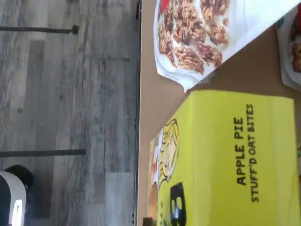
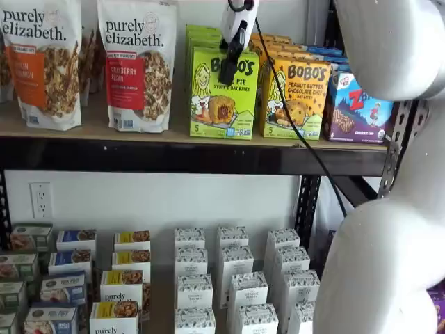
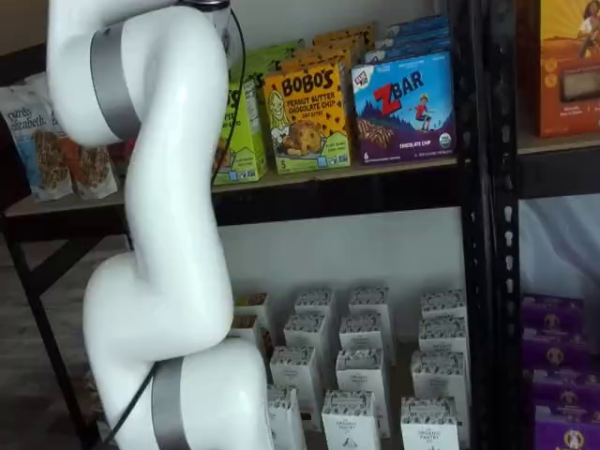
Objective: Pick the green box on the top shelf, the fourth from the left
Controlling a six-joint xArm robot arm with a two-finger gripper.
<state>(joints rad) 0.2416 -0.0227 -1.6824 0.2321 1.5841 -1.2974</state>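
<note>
The green box stands upright at the front of the top shelf, between a granola bag and the yellow-orange Bobo's box. My gripper hangs from above in front of the green box's upper face. Its black fingers show as one dark shape with no plain gap and no box in them. In the wrist view the green box fills much of the picture, close below the camera. In a shelf view the arm hides most of the green box and the gripper.
Two purely elizabeth granola bags stand left of the green box; one shows in the wrist view. A blue ZBar box stands at the right. More green boxes sit behind the front one. Small white cartons fill the lower level.
</note>
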